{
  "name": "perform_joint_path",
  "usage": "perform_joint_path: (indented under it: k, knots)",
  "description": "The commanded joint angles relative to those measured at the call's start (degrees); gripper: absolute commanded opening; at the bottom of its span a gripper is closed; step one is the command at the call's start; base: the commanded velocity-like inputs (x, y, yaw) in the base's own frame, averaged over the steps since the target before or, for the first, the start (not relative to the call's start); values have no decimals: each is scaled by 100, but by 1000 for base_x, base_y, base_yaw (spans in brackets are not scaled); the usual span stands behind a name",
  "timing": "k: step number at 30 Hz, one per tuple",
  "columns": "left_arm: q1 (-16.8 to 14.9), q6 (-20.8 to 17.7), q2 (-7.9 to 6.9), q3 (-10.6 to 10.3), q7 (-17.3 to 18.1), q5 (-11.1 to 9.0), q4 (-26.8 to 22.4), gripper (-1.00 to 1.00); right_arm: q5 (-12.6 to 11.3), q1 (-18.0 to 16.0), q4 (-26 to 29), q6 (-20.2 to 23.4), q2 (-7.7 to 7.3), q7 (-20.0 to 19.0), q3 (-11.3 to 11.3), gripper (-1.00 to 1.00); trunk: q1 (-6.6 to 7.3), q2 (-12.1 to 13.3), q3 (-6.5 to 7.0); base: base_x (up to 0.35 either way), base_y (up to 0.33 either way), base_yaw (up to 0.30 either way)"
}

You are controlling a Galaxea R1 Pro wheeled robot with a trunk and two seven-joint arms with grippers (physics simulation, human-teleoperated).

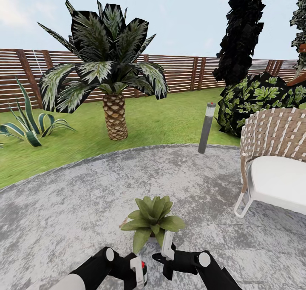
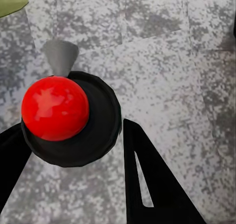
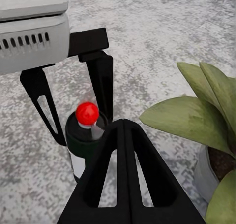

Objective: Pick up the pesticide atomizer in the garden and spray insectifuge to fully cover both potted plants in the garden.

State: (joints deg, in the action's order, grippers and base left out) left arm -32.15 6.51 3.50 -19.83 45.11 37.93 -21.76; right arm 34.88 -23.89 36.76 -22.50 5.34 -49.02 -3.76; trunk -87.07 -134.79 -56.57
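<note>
Nearest the head camera, the left pincer (image 1: 138,273) is clamped around the pesticide atomizer (image 2: 69,118), its red-knobbed black top between the black fingers (image 3: 101,81). Just right, the right pincer (image 1: 168,245) has its fingers together, gripping nothing. Just beyond both, one potted plant (image 1: 152,221) sits in its grey pot (image 3: 206,172) on the patio (image 1: 85,196). Farther off stand a bollard lamp (image 1: 206,127), a woven chair (image 1: 276,162), a palm (image 1: 104,69) and the fence (image 1: 182,73).
</note>
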Motion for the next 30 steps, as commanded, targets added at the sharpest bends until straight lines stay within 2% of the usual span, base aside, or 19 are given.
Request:
perform_joint_path:
  k: [1,13,30]
  knots:
    - [-2,70,5,1,-28,68,-8,-100,45,-2,6,-26,0,-2,7,-100,1,-2,-5,0,0,0]
    - [-2,82,141,23,0,4,-13,-100,45,-2,-2,-26,2,-3,7,-100,1,-2,-5,0,0,0]
    - [-25,114,150,76,16,-25,-267,-100,68,-2,-29,-34,-14,-2,7,-100,1,-2,-5,0,0,0]
